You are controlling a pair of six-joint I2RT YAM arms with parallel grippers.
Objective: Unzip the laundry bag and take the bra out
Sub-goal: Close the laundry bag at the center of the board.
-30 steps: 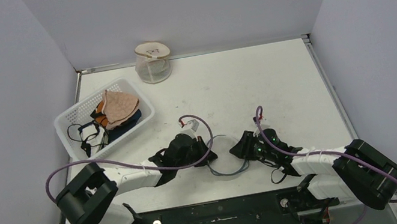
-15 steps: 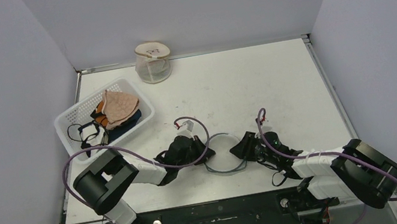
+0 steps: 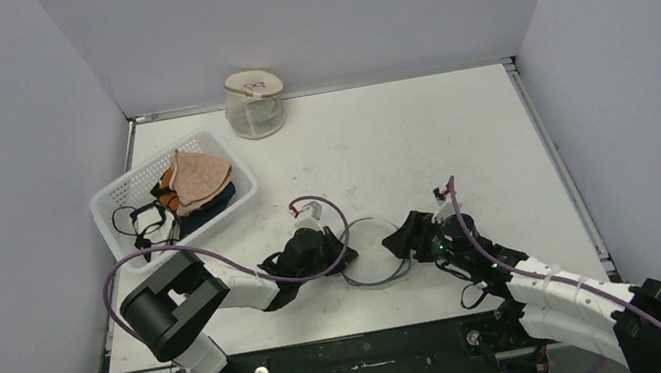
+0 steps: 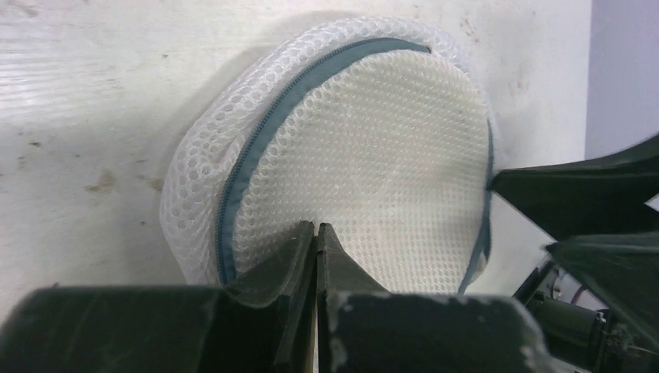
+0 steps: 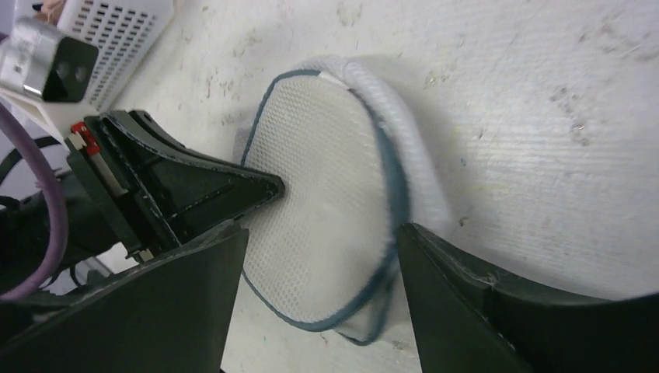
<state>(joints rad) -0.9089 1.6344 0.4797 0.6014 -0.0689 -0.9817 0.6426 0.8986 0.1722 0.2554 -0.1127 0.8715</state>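
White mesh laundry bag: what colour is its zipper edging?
Grey-blue zipper edging on the white mesh laundry bag; clearest in left wrist view.

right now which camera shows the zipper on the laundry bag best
The left wrist view: the zipper runs close and sharp along the edge of the laundry bag. The right wrist view shows it at an angle, partly cut off. From the top it is only a thin grey rim.

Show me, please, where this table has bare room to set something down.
Bare: the far right half of the table, from the clear lidded container to the right wall, and a smaller patch between the white basket and the laundry bag. Crowded: the near middle, where the left hand and right hand meet at the bag.
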